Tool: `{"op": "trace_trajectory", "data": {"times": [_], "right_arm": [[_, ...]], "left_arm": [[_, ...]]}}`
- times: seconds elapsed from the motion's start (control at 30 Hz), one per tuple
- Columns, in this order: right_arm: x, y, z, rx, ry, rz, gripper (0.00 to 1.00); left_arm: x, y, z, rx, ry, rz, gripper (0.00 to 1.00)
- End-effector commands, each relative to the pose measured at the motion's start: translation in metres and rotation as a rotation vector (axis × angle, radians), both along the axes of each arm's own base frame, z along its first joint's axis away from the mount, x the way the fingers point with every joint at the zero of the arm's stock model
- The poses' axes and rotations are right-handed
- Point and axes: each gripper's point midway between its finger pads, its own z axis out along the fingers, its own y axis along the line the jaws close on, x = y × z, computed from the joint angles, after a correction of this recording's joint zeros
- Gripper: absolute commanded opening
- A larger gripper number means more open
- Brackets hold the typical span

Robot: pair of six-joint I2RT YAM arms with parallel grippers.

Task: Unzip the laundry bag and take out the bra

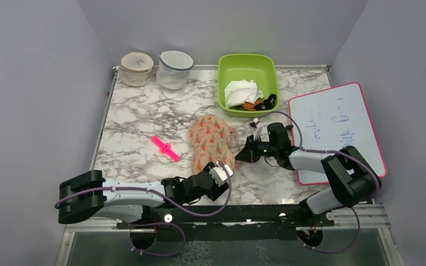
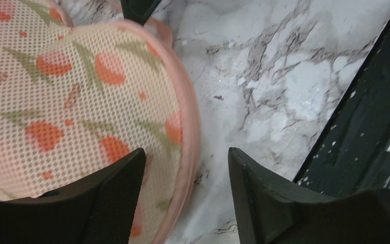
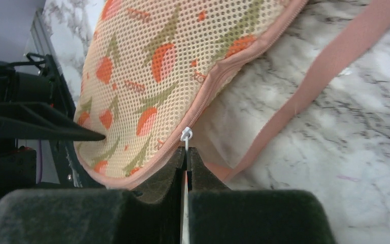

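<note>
On the white marble table (image 1: pixel 144 116) the peach two-lobed mesh laundry bag (image 1: pixel 211 141) lies with its long axis twelve to six o'clock; the red bra is out of sight, presumably inside. The left gripper (image 2: pixel 185 157), fingers apart, straddles the six o'clock rim. The right gripper (image 3: pixel 186 155), at four o'clock, is pinched on the small white zip pull (image 3: pixel 185 135), closed teeth seemingly running toward twelve.

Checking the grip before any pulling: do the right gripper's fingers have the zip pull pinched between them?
Yes, the right gripper is shut on the white zip pull at the pink edge of the laundry bag.
</note>
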Motion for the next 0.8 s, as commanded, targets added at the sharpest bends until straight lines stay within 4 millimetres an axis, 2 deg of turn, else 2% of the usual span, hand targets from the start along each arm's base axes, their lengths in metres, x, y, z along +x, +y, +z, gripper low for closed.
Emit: {"op": "trace_trajectory", "data": {"times": [0.0,0.1,0.2,0.3,0.5,0.63,0.77], "right_arm": [[-0.019,0.006,0.003,0.002,0.0,0.033,0.01],[-0.025,0.005,0.003,0.007,0.016,0.026,0.01],[-0.033,0.009,0.005,0.025,0.028,0.042,0.01],[-0.036,0.01,0.005,0.029,0.028,0.045,0.01],[-0.042,0.012,0.005,0.037,0.039,0.051,0.01],[-0.043,0.012,0.006,0.039,0.035,0.051,0.01],[-0.045,0.012,0.004,0.042,0.038,0.057,0.01]], "left_arm": [[-0.004,-0.026,0.032,-0.11,0.061,0.004,0.58],[0.009,-0.033,0.041,-0.123,0.059,0.095,0.61],[0.021,-0.036,0.04,-0.1,0.05,0.177,0.61],[0.029,-0.035,0.031,-0.049,0.03,0.215,0.59],[0.041,-0.017,0.007,0.065,0.0,0.302,0.51],[0.043,-0.019,0.001,0.074,0.004,0.313,0.38],[0.042,-0.018,-0.003,0.093,0.015,0.32,0.09]]}}
